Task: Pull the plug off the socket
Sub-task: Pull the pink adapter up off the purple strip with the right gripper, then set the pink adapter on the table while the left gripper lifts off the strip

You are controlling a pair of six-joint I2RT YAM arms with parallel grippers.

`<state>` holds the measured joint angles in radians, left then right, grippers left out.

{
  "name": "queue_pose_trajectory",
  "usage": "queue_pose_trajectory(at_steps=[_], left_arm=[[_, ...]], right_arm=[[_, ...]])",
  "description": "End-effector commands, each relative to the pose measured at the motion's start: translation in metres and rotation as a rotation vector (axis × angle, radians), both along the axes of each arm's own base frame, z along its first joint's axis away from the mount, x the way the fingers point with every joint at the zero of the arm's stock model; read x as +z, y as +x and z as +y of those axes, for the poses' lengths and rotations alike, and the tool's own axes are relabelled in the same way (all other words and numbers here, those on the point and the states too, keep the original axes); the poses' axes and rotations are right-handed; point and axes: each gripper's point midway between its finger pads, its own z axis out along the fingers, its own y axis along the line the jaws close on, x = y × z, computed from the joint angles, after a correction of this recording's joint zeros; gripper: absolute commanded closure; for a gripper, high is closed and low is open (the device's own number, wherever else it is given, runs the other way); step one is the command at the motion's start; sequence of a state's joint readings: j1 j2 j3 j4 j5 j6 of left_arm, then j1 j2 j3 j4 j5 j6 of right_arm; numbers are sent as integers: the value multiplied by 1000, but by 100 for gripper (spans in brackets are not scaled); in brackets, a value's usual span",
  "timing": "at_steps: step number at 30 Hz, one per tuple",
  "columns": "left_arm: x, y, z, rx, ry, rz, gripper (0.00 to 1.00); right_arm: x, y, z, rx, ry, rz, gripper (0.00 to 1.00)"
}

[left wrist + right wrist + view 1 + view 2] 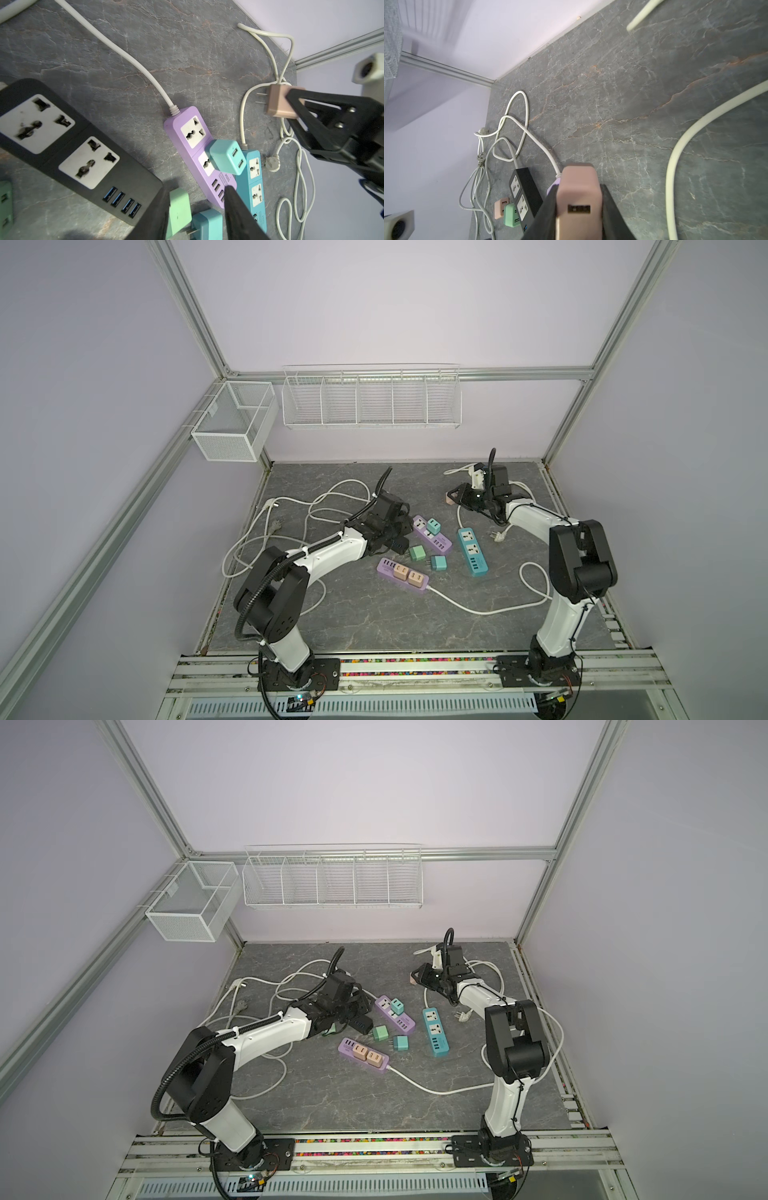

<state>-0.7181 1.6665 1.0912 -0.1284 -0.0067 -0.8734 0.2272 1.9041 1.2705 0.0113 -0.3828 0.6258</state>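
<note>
My right gripper (579, 209) is shut on a pink plug (578, 187), holding it in the air over the far right of the table (451, 497), prongs free. My left gripper (197, 191) stands open low over the table beside a black socket strip (72, 145), whose two sockets are bare. A green plug (179, 207) lies loose between the jaws against one finger, and a loose teal plug (206, 224) lies by it. A teal plug (433, 525) sits in a purple socket strip (440, 540). Two pink plugs (409, 574) sit in another purple strip (386, 567).
A teal socket strip (472, 551) lies right of centre with bare sockets. White cords (291, 510) loop over the left and right of the table. Wire baskets (370, 400) hang on the back wall.
</note>
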Motion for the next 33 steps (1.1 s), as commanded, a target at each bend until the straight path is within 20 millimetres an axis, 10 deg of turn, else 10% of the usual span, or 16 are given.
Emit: queue_pose_trajectory(at_steps=[1, 33], left_arm=[[8, -7, 3, -9, 14, -49, 51], [16, -9, 4, 11, 3, -69, 41]], right_arm=[[-3, 12, 8, -15, 54, 0, 76], [-69, 24, 24, -32, 52, 108, 66]])
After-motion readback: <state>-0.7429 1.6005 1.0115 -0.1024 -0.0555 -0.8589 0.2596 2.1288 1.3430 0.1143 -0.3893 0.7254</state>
